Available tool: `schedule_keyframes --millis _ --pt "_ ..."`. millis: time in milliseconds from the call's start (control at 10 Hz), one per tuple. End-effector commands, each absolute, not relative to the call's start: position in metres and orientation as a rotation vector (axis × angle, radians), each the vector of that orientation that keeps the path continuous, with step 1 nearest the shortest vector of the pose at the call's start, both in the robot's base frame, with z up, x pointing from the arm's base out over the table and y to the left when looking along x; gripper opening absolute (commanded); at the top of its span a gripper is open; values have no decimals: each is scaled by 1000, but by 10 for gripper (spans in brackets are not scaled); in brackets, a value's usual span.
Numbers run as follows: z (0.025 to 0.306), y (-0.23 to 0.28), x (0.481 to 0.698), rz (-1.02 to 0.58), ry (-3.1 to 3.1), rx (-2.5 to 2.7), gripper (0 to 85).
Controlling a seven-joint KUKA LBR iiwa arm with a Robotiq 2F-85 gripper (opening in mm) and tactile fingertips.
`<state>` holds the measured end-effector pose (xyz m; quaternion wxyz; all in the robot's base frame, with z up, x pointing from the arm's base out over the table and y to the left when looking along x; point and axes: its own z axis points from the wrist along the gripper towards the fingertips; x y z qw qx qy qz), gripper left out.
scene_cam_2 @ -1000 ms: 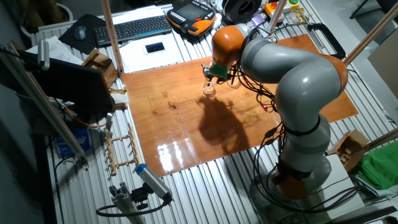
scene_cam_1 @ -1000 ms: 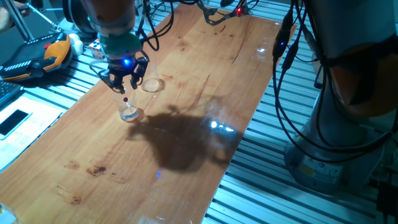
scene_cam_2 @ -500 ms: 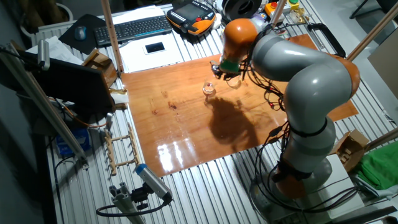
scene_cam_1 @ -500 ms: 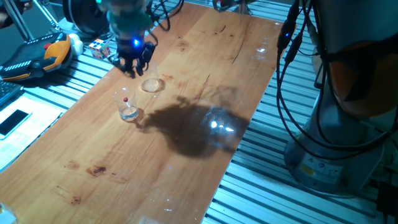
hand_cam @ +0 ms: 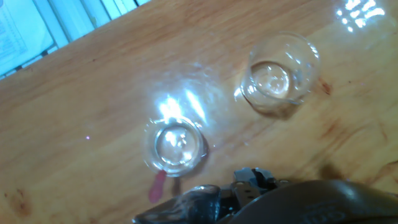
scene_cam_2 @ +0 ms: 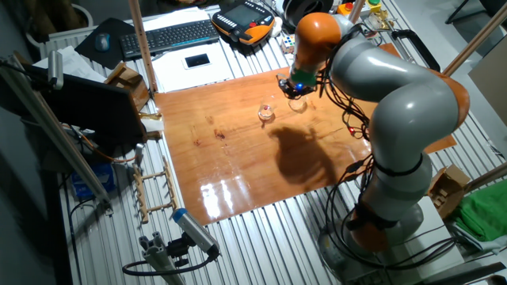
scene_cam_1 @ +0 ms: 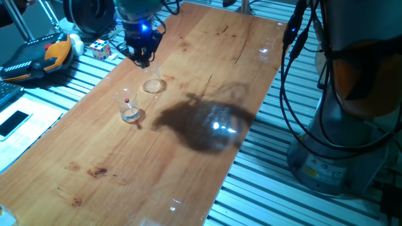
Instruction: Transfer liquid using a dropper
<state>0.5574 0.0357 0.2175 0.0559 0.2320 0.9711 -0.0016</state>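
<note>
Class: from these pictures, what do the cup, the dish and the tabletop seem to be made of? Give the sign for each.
Cup: likely clear glass; wood shows through, bright glints.
Dish: same, transparent with a shiny rim.
Tabletop: wood, apparently varnished; grain, knots, lamp reflections.

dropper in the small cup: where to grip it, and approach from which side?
Grip the dropper just below its red bulb, coming down from above. It stands nearly upright in the small glass cup, only its top clear of the rim, so a side approach would likely hit the glass. The dish sits apart. The gripper is raised between the cup and the dish, carrying nothing.
</note>
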Motion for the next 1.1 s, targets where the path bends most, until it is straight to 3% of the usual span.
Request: schedule_keyframes --millis 0,500,1000 --pt "219 33 554 3 2952 701 10" --pt "225 25 540 11 3015 620 10" --pt "225 23 539 13 3024 593 10"
